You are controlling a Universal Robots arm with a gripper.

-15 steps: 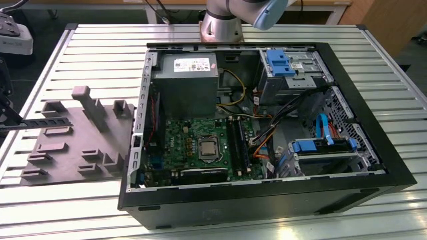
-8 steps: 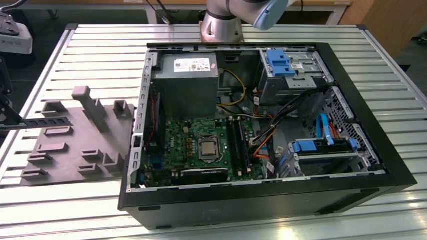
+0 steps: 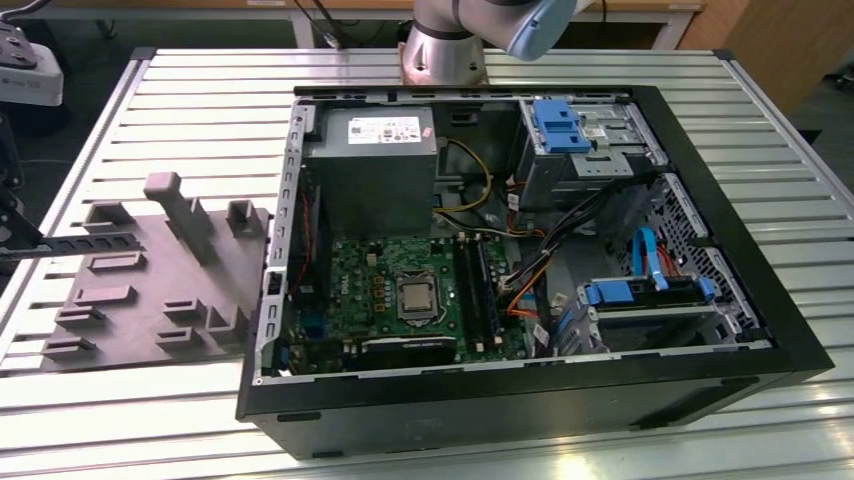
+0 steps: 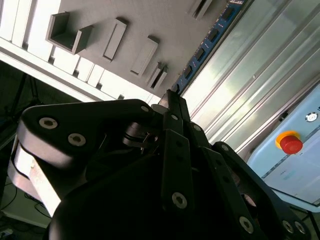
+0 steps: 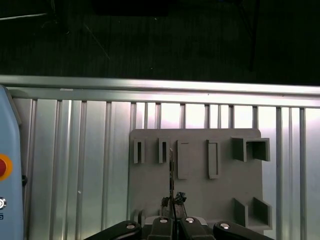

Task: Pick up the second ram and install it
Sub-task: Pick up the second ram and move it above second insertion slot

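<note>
My gripper [image 4: 170, 97] is shut on the second ram [image 4: 212, 35], a long thin board with dark chips that sticks out straight from the fingertips. In the first wrist view the ram [image 5: 171, 165] shows edge-on above the gripper [image 5: 172, 201], over the grey holder tray [image 5: 200, 200]. In the exterior view the gripper [image 3: 20, 248] reaches in at the exterior view's left, and the ram [image 3: 94, 243] lies level above the tray [image 3: 147, 310]. The green motherboard [image 3: 387, 270] with its long black slots [image 3: 477, 285] lies in the open case, well off to the exterior view's right of the gripper.
The open black computer case [image 3: 747, 330] lies on a slatted metal table [image 3: 200, 110]. It holds a grey power supply [image 3: 371, 160], blue drive brackets [image 3: 561, 125] and loose cables [image 3: 527, 280]. A red stop button [image 4: 291, 143] sits on a pale blue box beside the tray.
</note>
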